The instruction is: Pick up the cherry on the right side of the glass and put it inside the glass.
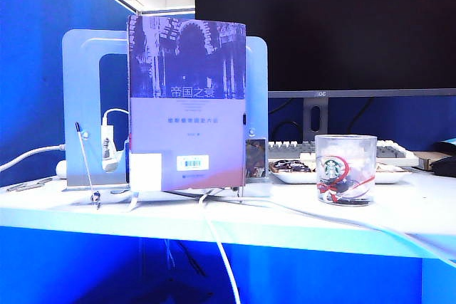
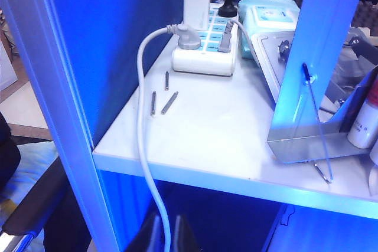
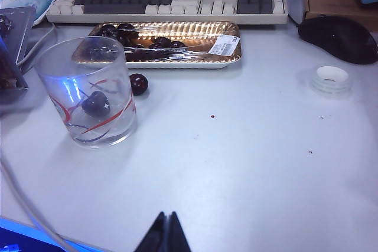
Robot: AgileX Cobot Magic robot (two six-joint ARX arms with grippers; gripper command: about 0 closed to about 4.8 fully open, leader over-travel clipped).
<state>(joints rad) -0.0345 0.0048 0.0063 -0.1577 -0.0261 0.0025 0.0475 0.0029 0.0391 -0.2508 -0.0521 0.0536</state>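
Right gripper closed and empty, left gripper closed on a white cable; cherry on the table beside the glass.

The right gripper (image 3: 166,231) has its jaws pressed together, holds nothing and hangs over bare table well apart from the glass (image 3: 88,90). The cherry (image 3: 138,84) lies on the white table (image 3: 248,146) just beside the glass, between it and the gold tray (image 3: 195,57) of cherries. A second cherry sits inside the glass. The left gripper (image 2: 166,237) is closed on a white cable (image 2: 144,146).
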